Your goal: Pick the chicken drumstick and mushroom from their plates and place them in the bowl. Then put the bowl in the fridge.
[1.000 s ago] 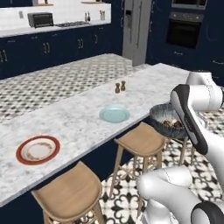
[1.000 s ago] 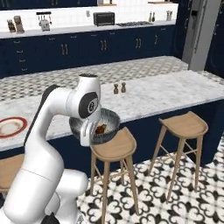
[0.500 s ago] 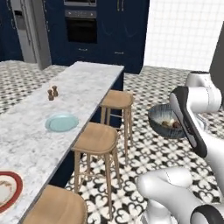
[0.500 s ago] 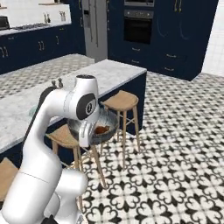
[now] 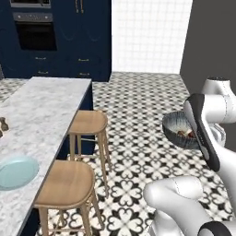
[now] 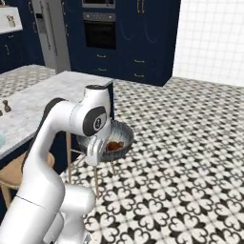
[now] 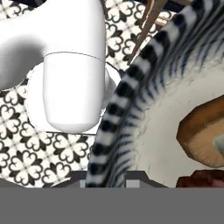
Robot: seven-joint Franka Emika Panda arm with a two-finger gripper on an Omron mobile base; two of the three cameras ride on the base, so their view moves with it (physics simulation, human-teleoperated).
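1. We list the fridge [image 6: 50, 35]: tall grey steel, at 11 o'clock in the right base view, beside the navy cabinets [image 6: 138, 38] with the black oven [image 6: 99, 31] set in them.

2. We list the bench [image 5: 34, 124]: grey-speckled marble island along the left of the left base view, running from 9 to 7 o'clock.

3. We list two wooden stools [image 5: 69, 182], tucked at the bench's edge over the black-and-white patterned floor [image 6: 190, 157].

4. We list the bowl [image 5: 177, 130]: deep, dark grey, striped outside, pale inside. It hangs in the air off the bench, above the floor, at 3 o'clock in the left base view and near centre in the right base view [image 6: 116, 140], partly behind the white arm.

5. We list the pale blue plate [image 5: 16, 171]: flat on the bench at 8 o'clock in the left base view, well apart from the bowl.

6. We list the hand [image 7: 105, 179]: its two dark tips stand close together, clamped on the bowl's rim, one tip on each side of the wall.

7. We list the mushroom [image 7: 203, 138]: tan cap, lying inside the bowl at 3 o'clock in the hand view.

8. We list the chicken drumstick [image 7: 203, 179]: reddish-brown, inside the bowl, just beside the mushroom at 4 o'clock.
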